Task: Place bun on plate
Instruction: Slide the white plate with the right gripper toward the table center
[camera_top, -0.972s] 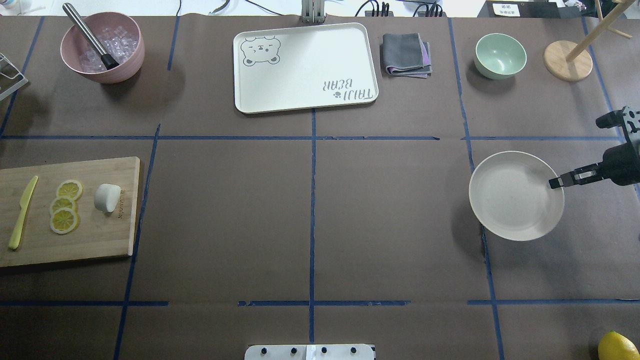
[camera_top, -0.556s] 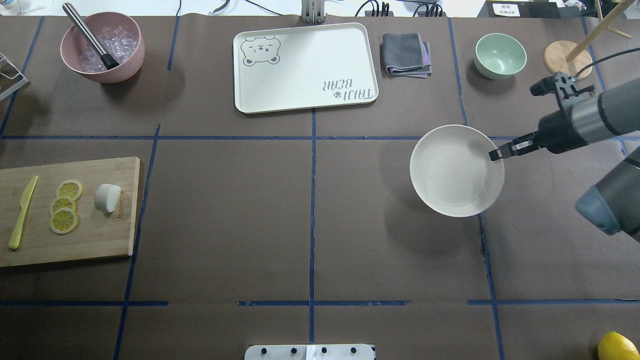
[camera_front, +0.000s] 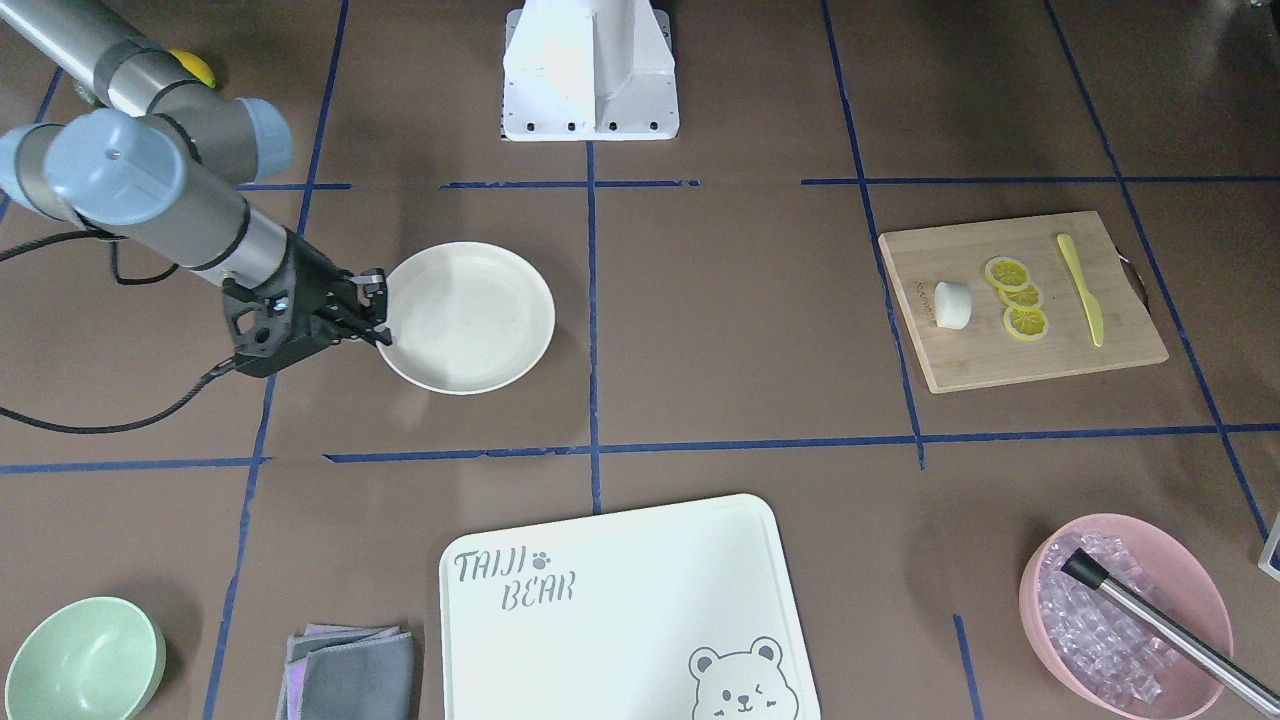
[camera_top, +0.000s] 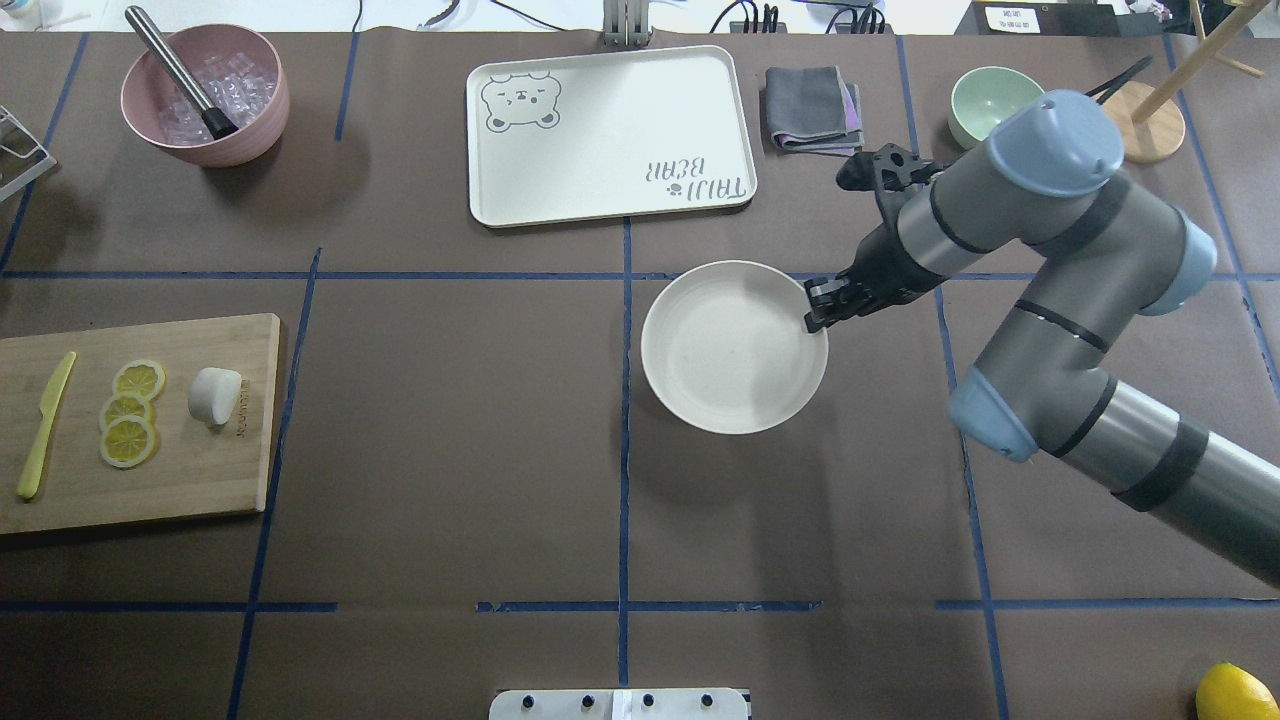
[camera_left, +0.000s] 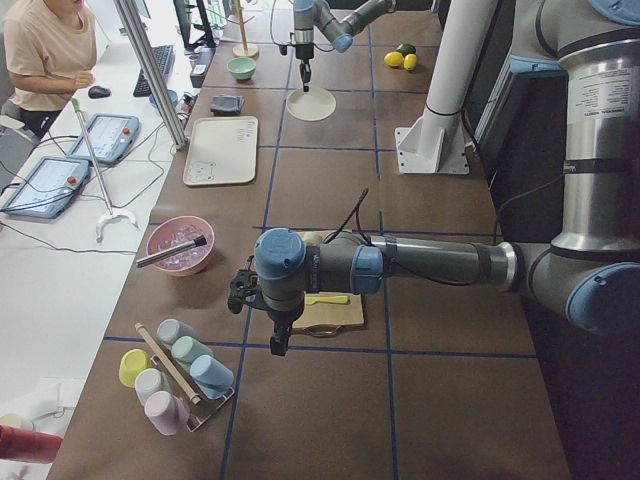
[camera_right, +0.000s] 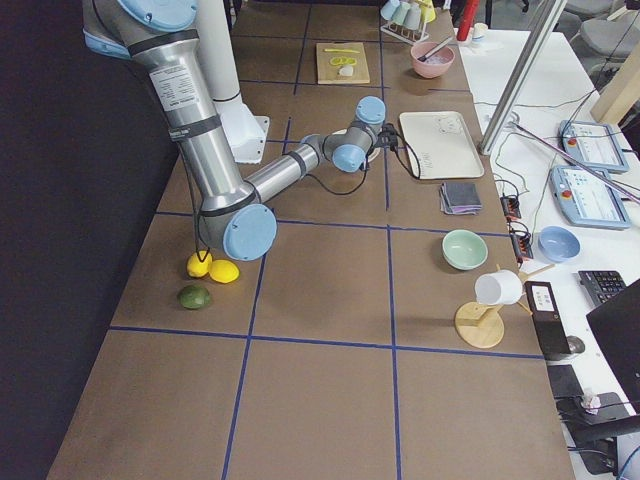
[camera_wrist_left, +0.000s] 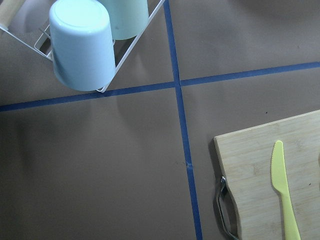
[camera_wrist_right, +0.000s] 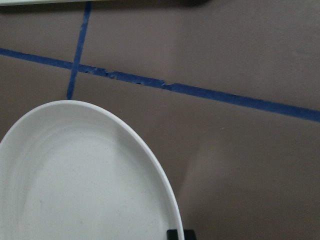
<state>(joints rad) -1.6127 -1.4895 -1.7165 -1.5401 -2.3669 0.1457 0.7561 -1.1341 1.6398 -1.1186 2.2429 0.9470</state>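
Near table centre, just right of the middle blue tape line, my right gripper (camera_top: 812, 308) is clamped on the right-hand rim of the plate (camera_top: 720, 350) — jaws pinched tight on the edge, nothing else in them; the offset shadow under the plate suggests it hangs clear of the table (camera_top: 450, 400), not certain. Plate is empty; the bun (camera_top: 215, 394) sits well apart on the wooden cutting board (camera_top: 200, 480) at the robot's left end, just beside three lemon slices (camera_top: 128, 440), with a yellow plastic knife (camera_top: 45, 425) on their other side. The left gripper (camera_left: 274, 347) shows only in the left side view, hanging near the board's outer end by the cup rack (camera_left: 175, 375); can't tell if it's open or closed.

Step in hand, as I read it: carrying the plate toward the bun's side. I'd keep it level — a one-sided rim pinch lets it droop or swing; lower it flat on bare table within the left arm's reach, clear of the board edge; open only once the underside rests, then back out sideways so the fingers don't drag the rim.

Writing: the white tray (camera_top: 600, 130) reads "TAIJI BEAR", with a bear face in the opposite corner; the small mark on the board near the bun is too small to read.
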